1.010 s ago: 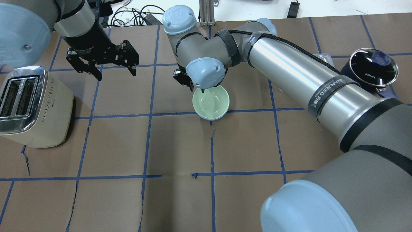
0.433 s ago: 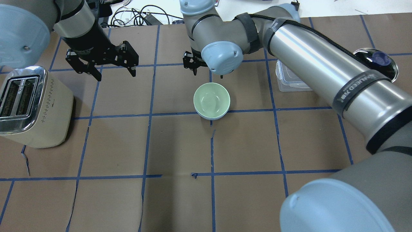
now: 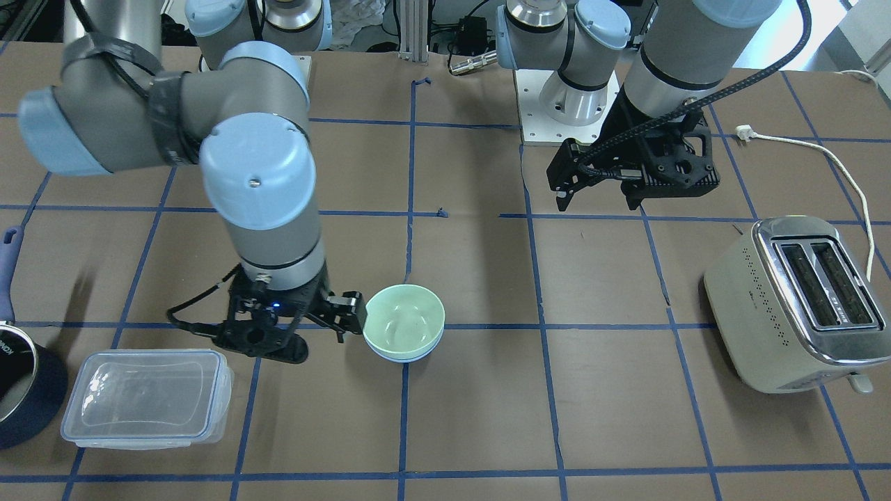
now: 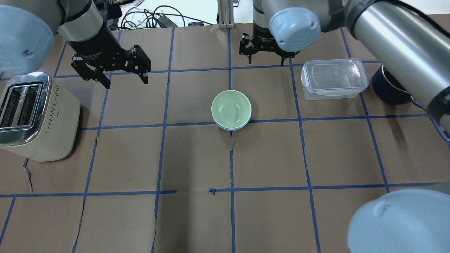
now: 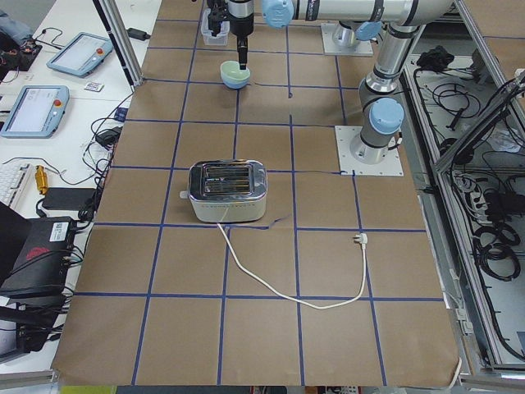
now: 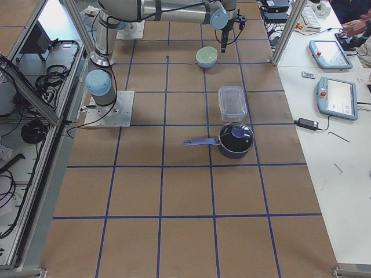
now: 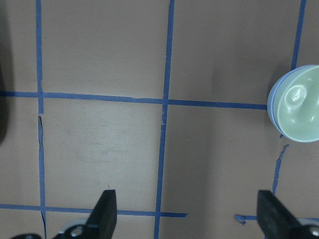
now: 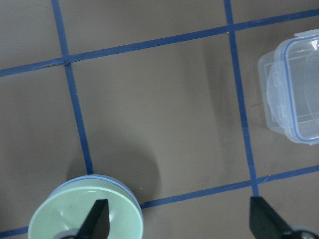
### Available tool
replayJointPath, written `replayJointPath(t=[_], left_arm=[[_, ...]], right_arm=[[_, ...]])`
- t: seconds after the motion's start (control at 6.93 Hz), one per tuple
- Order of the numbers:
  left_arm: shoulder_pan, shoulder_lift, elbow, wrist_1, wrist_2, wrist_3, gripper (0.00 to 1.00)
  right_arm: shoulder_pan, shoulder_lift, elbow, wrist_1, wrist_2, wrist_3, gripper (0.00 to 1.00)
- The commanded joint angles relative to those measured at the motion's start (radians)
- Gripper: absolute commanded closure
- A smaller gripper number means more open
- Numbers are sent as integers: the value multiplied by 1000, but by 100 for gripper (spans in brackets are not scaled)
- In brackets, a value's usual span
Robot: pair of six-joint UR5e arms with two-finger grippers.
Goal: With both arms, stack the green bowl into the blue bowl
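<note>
Green bowl [image 4: 231, 108] sits nested in blue bowl [image 3: 405, 356] at mid-desk [image 4: 197, 158]. Right gripper [image 4: 265, 63], jaws wide and empty, hangs beyond the stack, near a clear lidded box [image 4: 334, 79]. Left gripper [image 4: 126, 81], jaws likewise wide, hovers near the toaster [image 4: 35, 116].

Silver-grey arms [image 4: 393, 38], pale-blue joint caps [image 4: 294, 24]
Left hand [image 4: 126, 81] and right hand [image 4: 265, 63] black; braided cable [image 3: 104, 50] strapped along right arm [image 3: 104, 132]

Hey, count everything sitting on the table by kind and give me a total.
Bowls: 2, the green bowl nested in the blue bowl
Toaster: 1
Clear plastic container: 1
Dark pot: 1
Total: 5
</note>
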Motion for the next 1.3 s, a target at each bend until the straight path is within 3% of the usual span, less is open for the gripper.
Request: replayJointPath(t=[0.0,0.29,0.58,0.72,1.01,1.15], left_arm=[[-1,0,0,0,0,2,0],[1,0,0,0,0,3,0],[1,2,-2,0,0,3,0],[1,2,0,0,0,3,0],[1,2,-2,-2,0,3,0],[1,2,-2,-2,0,5,0]], right_arm=[[-123,-101,4,127,2,-158,0],[-153,-239,119,153,2,-295,0],[-154,-362,217,148,2,-302,0],[-156,-379,224,169,7,-304,0],[-210,-378,231,178,114,-302,0],[-217,-382,235,182,104,-299,0]])
